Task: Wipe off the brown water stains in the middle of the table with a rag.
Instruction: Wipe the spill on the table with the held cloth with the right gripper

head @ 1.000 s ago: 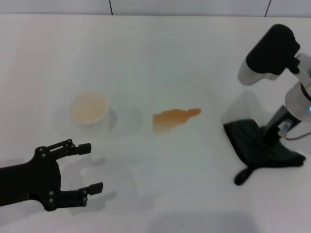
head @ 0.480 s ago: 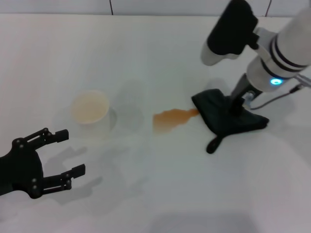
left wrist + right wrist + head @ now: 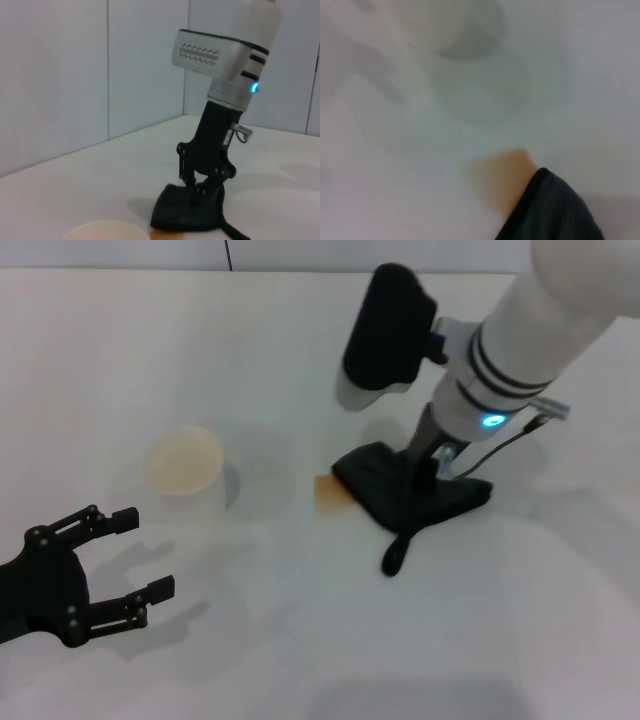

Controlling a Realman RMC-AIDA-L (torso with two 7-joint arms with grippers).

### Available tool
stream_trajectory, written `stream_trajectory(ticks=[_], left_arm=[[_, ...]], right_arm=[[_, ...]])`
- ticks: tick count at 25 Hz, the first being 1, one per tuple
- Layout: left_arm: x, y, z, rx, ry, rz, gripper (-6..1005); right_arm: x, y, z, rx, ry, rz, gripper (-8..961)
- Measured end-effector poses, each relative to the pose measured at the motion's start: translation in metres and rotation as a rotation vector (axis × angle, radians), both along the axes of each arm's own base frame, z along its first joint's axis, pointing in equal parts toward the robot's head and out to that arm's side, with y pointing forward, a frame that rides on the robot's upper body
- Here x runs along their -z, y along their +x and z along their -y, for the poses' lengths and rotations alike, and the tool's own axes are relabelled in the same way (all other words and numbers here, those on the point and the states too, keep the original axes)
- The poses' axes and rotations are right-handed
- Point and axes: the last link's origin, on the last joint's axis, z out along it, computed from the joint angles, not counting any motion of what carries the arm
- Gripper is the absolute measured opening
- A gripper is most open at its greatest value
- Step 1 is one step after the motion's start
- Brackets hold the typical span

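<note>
White table (image 3: 300,330), rag (image 3: 410,495) covering brown water stains (image 3: 328,492), pale wall panels (image 3: 75,75)

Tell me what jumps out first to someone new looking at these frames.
The right gripper stands mid-table, pressing the dark rag down over most of the brown water stains; only an orange edge shows on the side toward the cup. The left gripper hangs open off to the robot's left, near the front edge of the white table, holding nothing.
</note>
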Motion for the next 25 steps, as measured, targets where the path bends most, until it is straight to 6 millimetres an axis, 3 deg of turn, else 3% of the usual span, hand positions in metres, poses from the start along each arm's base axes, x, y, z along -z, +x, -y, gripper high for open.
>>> stream_trajectory(ticks=[3,10,25], left_arm=[[0.000,-0.001,0.001,-0.011,0.004,0.014,875],[0.000,-0.003,0.001,-0.024,0.030,0.037,875],[0.003,-0.003,0.005,-0.029,0.024,0.040,875]], right_arm=[[0.012,-0.013,0.015,-0.031,-0.067,-0.025,111],[0.030,-0.021,0.035,-0.076,-0.149,-0.040,110],[0.020,-0.012,-0.026,-0.110,0.067,-0.027,109]])
